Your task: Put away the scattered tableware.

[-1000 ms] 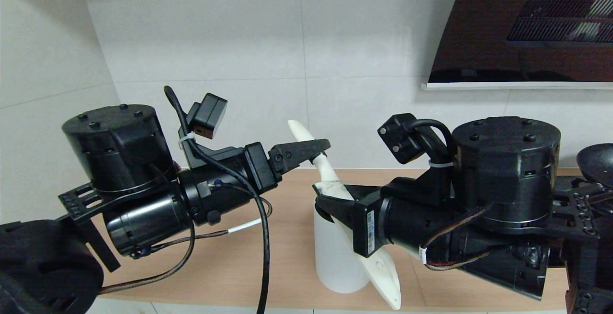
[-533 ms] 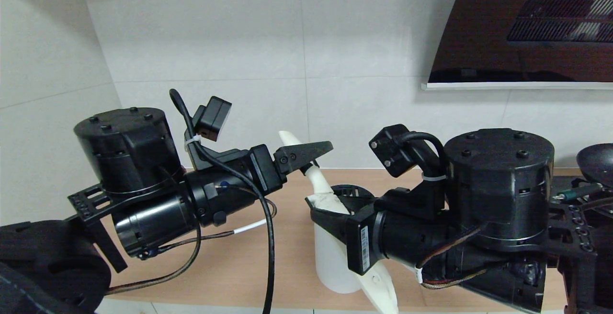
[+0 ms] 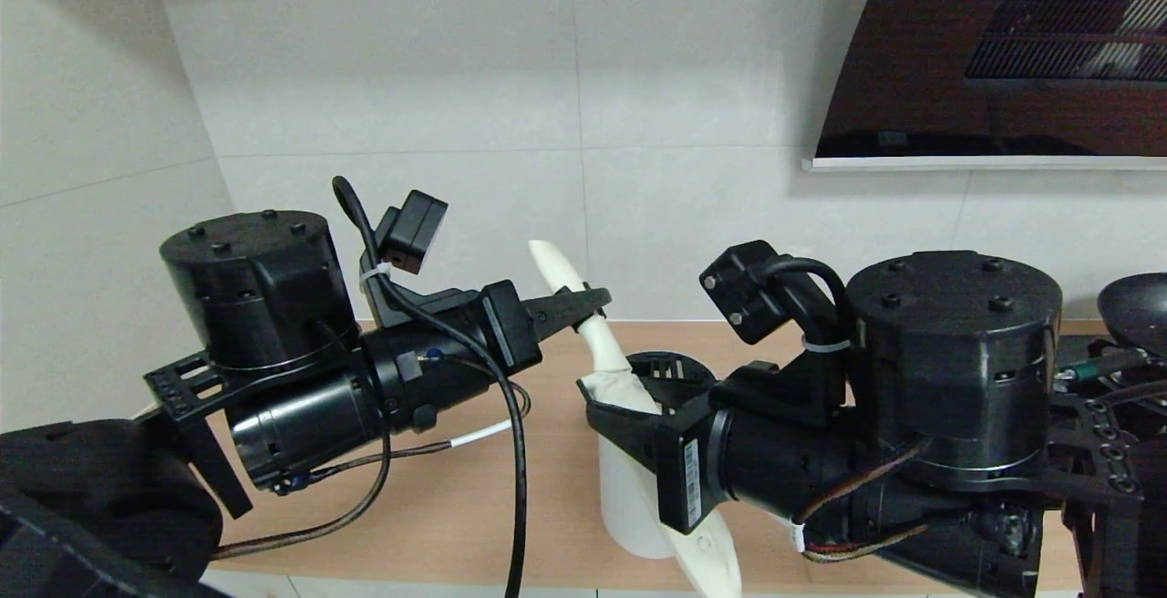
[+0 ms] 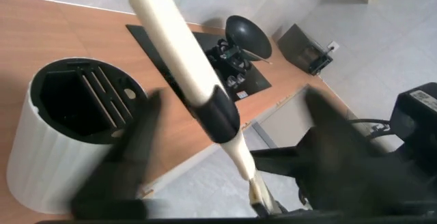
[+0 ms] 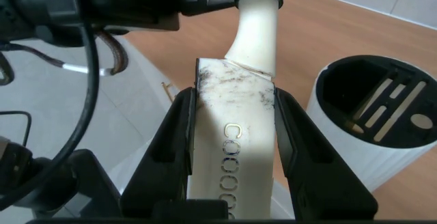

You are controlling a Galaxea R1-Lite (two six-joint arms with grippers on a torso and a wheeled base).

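Observation:
A cream spatula (image 3: 556,265) stands tilted above the white utensil holder (image 3: 629,489), which has a black slotted top. My right gripper (image 3: 620,402) is shut on its flat, scuffed blade (image 5: 235,94), as the right wrist view (image 5: 233,135) shows. My left gripper (image 3: 583,304) is at the upper handle. In the left wrist view the handle (image 4: 171,39) passes between its blurred fingers (image 4: 136,156), which stand apart on either side with gaps, so it is open. The holder (image 4: 41,149) sits on the counter below and beside the spatula (image 5: 382,156).
The wooden counter (image 3: 456,489) runs to a white tiled wall. A dark range hood (image 3: 1003,51) hangs at the upper right. A black rounded pan (image 3: 1135,306) sits at the far right, on the black hob (image 4: 164,46) in the left wrist view.
The right gripper has carried the spatula slightly left and lower. The left arm has shifted right, and its fingers now straddle the handle lower down than before.

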